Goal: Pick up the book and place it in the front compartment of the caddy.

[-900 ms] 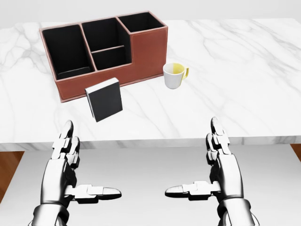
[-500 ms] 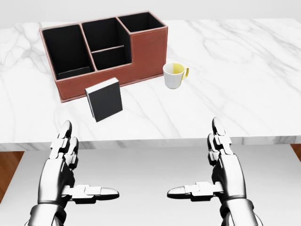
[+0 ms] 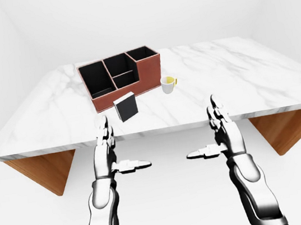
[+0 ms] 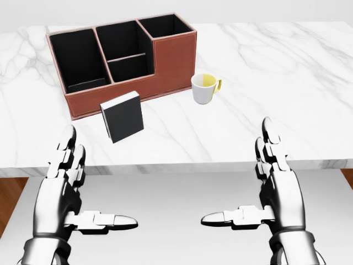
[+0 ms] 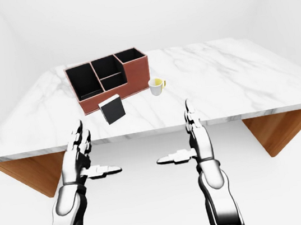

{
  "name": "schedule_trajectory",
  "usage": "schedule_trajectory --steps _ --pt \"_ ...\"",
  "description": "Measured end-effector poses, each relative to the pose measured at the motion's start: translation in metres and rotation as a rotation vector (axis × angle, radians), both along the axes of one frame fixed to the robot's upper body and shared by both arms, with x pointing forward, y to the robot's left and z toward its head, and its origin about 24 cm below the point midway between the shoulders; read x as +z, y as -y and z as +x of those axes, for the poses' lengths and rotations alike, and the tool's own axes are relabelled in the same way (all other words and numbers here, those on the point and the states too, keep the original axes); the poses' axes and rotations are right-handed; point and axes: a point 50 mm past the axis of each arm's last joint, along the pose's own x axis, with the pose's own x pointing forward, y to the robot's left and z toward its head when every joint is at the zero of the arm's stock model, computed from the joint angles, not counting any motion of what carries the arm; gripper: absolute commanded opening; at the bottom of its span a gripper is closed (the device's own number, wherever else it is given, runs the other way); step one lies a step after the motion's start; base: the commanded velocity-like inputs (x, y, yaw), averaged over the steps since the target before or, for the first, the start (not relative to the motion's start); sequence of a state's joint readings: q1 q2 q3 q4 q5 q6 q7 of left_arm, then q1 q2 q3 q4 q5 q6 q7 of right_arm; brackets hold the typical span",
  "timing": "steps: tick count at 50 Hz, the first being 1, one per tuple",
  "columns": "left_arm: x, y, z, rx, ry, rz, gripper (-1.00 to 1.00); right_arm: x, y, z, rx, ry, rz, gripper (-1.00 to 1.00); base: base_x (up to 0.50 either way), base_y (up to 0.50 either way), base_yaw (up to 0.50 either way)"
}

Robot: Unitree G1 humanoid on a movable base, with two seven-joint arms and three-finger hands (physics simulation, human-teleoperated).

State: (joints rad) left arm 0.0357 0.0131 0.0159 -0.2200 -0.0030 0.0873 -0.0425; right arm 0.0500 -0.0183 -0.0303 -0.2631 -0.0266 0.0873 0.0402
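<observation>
A black book [image 4: 122, 116] with a white page edge stands on the marble table [image 4: 265, 110], just below the brown caddy [image 4: 124, 61] in the head view. The caddy has several dark compartments. My left hand [image 4: 71, 187] is open, low at the left, below the table's near edge and apart from the book. My right hand [image 4: 259, 185] is open, low at the right, also below the edge. Both hands are empty, fingers up and thumbs pointing inward.
A white mug with yellow inside [image 4: 204, 88] stands on the table right of the caddy. The table's wooden base [image 3: 43, 171] shows under the top at left and right. White floor lies below my hands.
</observation>
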Motion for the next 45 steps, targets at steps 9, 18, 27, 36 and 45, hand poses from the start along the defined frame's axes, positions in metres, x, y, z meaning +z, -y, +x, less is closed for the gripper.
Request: schedule_trajectory --steps 9,18,27,36,45 --pt "0.024 0.001 -0.005 -0.006 0.104 0.009 1.0 0.026 0.001 -0.008 -0.001 0.112 -0.017 1.0 0.0 0.0 0.0" --pt "0.051 0.001 -0.013 -0.015 0.223 0.019 1.0 0.042 0.001 -0.015 0.003 0.181 -0.026 1.0 0.0 0.0 0.0" --pt "0.069 -0.004 -0.029 -0.012 0.303 0.028 1.0 0.054 0.002 -0.02 0.005 0.235 -0.031 1.0 0.0 0.0 0.0" --pt "0.087 -0.012 -0.042 0.004 0.388 0.042 1.0 0.063 0.0 -0.027 0.009 0.277 -0.041 1.0 0.0 0.0 0.0" --pt "0.102 -0.017 -0.05 0.017 0.462 0.055 1.0 0.073 0.0 -0.034 0.013 0.323 -0.048 1.0 0.0 0.14 0.0"
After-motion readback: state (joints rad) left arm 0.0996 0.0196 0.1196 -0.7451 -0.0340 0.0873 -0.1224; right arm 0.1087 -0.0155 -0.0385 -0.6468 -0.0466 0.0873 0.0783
